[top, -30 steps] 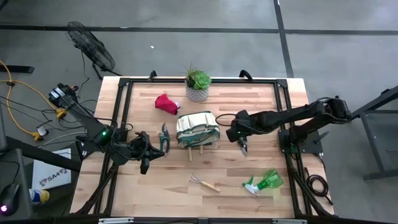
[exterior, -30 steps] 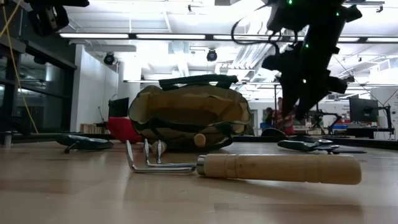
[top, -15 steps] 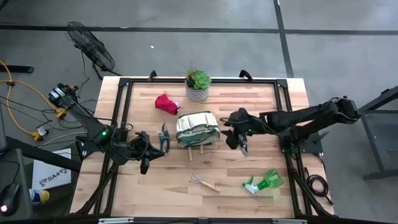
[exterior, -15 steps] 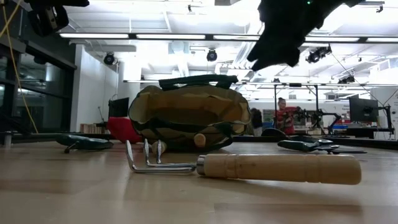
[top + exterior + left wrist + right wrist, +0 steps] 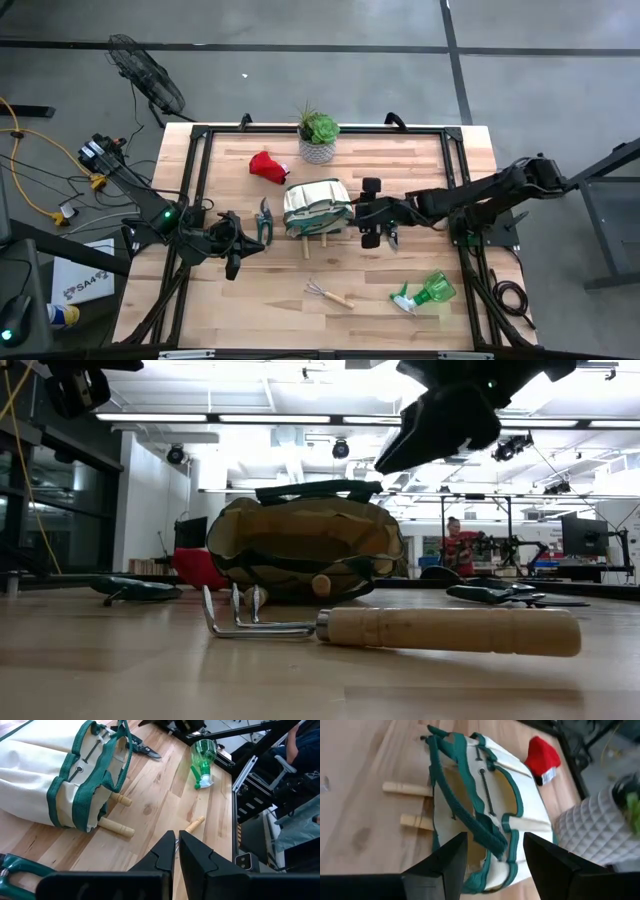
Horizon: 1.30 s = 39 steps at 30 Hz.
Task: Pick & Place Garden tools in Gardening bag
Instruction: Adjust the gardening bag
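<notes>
Nearest the low camera lies the hand rake [image 5: 400, 628], flat on the table [image 5: 400, 170], untouched. Beyond it, in the high view, the green spray bottle [image 5: 428, 292] rests near the right front corner. One pair of pruning shears [image 5: 391, 236] lies just beside the right gripper [image 5: 368, 213], which hangs at the gardening bag [image 5: 317, 206]'s right rim, fingers partly open and holding nothing (the wrist view shows only the bag's mouth between them). Two wooden handles [image 5: 116, 814] poke from under the bag, so the trowels seem to be in place. The other shears [image 5: 263, 219] lie left of the bag; the left gripper [image 5: 234, 247] waits nearby, fingers pressed together and empty. Farthest back sit the red glove [image 5: 265, 165] and a potted succulent [image 5: 318, 135].

The step in hand looks like a reach for the bag's handle. Next, the right gripper probably needs to close on the bag's green handle.
</notes>
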{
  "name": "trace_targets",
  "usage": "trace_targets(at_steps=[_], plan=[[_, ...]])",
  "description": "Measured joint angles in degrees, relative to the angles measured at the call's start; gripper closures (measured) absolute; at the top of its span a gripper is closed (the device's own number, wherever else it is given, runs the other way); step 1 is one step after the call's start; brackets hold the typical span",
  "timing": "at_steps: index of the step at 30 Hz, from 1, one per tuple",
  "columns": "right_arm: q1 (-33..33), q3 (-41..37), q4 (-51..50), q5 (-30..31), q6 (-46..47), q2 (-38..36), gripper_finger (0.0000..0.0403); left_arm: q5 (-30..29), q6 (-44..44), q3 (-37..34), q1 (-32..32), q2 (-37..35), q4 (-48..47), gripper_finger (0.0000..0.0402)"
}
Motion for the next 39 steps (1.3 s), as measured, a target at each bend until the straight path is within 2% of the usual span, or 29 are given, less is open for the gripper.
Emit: trace_targets(at_steps=[5, 10, 15, 24, 29, 36, 39], plan=[[1.2, 0.0, 1.6, 1.0, -7.4, 2.3, 0.0218, 0.0, -0.1, 0.0, 0.0, 0.0, 0.0, 0.038], [2.0, 0.0, 3.7, 4.7, -11.6, 4.4, 0.0217, 0.0, -0.1, 0.0, 0.0, 0.0, 0.0, 0.038], [2.0, 0.0, 7.4, 5.3, -16.1, 7.4, 0.0217, 0.0, -0.1, 0.0, 0.0, 0.0, 0.0, 0.038], [2.1, 0.0, 13.4, 7.4, -16.6, 10.8, 0.0224, 0.0, -0.4, 0.0, 0.0, 0.0, 0.0, 0.038], [2.0, 2.4, 12.7, 9.6, -16.6, 10.7, 0.027, 0.0, -0.5, 0.0, 0.0, 0.0, 0.0, 0.038], [1.5, 7.0, 10.8, 9.8, -13.5, 10.7, 0.0381, 0.0, -0.5, 0.0, 0.0, 0.0, 0.0, 0.038], [1.1, 10.2, 7.5, 9.9, -9.7, 10.7, 0.0395, 0.0, -0.5, 0.0, 0.0, 0.0, 0.0, 0.038]])
